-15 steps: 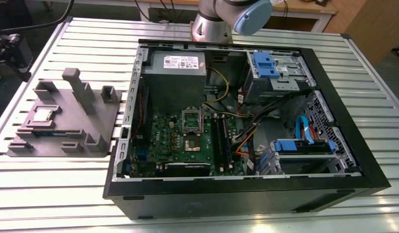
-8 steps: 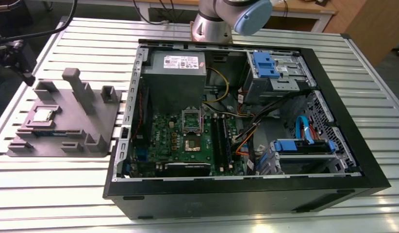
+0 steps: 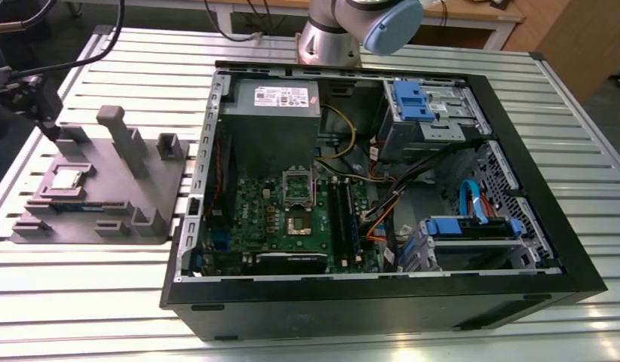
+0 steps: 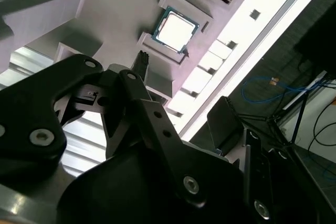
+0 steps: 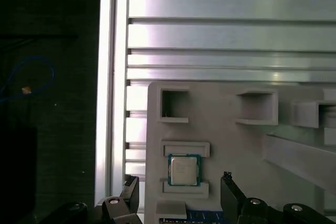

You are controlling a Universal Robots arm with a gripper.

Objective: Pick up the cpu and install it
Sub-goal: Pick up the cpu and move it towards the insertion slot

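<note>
Leftmost, the cpu [image 3: 69,179] lies seated in a fixture pocket [image 5: 186,149] that keeps it square for pickup; the fingers [image 5: 231,195] hang spread wide and empty to either side, apart from it. Rightward, the socket [image 3: 300,221] sits in the case [image 3: 391,294].

Robotics lab or workshop, slotted aluminium bench [image 3: 89,302], opened desktop computer case [image 3: 391,305], grey parts fixture [image 3: 161,181], robot arm base [image 3: 327,41], wooden furniture [image 3: 566,38] behind

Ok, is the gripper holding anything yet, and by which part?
Nothing. The gripper is open above the grey fixture, and the cpu lies in its pocket there, with neither finger touching it.
</note>
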